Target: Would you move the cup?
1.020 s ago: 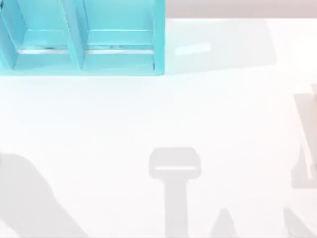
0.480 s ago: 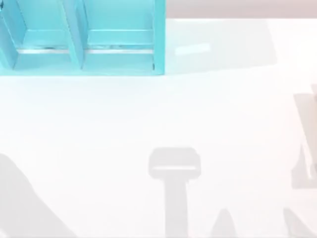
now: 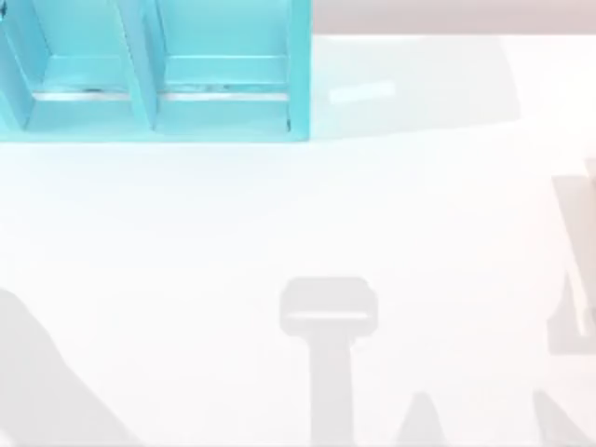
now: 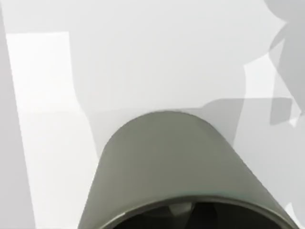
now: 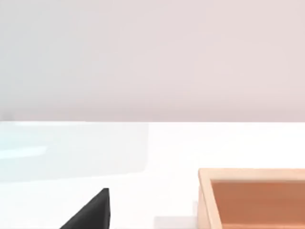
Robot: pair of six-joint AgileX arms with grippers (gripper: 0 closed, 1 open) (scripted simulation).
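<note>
Broadly, the white tabletop (image 3: 307, 214) stretches across the top view, carrying only soft grey shadows. At its far left corner stands a turquoise shelf (image 3: 158, 70) with two open compartments side by side. A wooden box (image 5: 252, 198) with an open top sits on the tabletop in the right wrist view. The grey cup (image 4: 181, 167) looms right under the left wrist camera, mouth toward it. Whether either hand is spread or pinching, I cannot tell.
</note>
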